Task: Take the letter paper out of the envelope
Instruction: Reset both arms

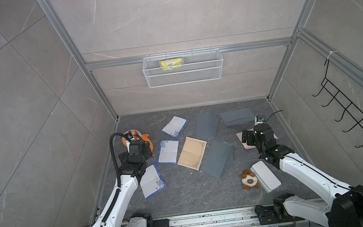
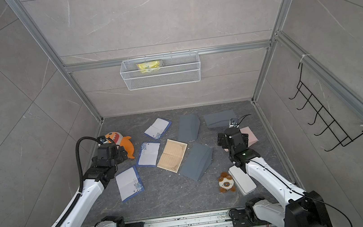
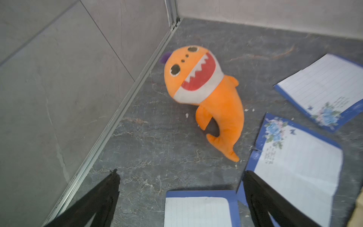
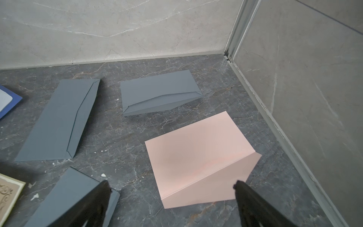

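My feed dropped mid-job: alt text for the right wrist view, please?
The open right gripper hovers above a pink envelope on the dark marble floor, near a wall corner. Three grey envelopes lie beside it; a blue-bordered letter paper shows at the edge.

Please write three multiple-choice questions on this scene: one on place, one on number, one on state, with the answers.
1. The yellow packet lies: A) inside the wire basket B) under it C) on its rim
2. Count of grey envelopes: A) two B) three C) five
3. The right gripper is: A) open, empty B) shut on something C) unseen
1 A, seen through the mesh; 2 B, three in both top views; 3 A, jaws apart, nothing between.
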Robot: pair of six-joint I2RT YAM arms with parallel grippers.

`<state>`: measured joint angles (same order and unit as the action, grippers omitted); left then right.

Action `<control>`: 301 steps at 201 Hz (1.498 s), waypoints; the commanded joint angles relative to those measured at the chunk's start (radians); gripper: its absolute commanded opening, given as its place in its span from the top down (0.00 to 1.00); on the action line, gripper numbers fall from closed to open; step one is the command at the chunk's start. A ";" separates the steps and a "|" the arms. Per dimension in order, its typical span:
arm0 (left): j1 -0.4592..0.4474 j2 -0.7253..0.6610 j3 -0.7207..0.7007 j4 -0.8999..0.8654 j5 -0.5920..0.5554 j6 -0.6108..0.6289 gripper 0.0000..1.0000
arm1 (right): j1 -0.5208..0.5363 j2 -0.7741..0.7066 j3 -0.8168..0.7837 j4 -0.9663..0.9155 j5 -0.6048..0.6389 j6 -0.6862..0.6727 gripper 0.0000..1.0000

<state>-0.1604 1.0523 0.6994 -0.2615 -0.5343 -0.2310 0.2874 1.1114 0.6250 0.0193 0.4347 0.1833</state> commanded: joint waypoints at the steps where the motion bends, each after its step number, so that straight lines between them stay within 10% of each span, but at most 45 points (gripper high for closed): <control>1: 0.053 0.017 -0.086 0.268 0.082 0.106 0.00 | 0.001 0.004 -0.149 0.426 0.033 -0.134 0.00; 166: 0.193 0.457 -0.384 1.220 0.330 0.185 0.00 | -0.093 0.420 -0.402 1.148 -0.164 -0.211 0.00; 301: 0.202 0.443 -0.354 1.129 0.332 0.180 0.00 | -0.141 0.420 -0.291 0.932 -0.175 -0.163 0.00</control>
<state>0.0399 1.4971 0.3176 0.8169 -0.2054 -0.0753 0.1490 1.5322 0.3267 0.9855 0.2680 0.0074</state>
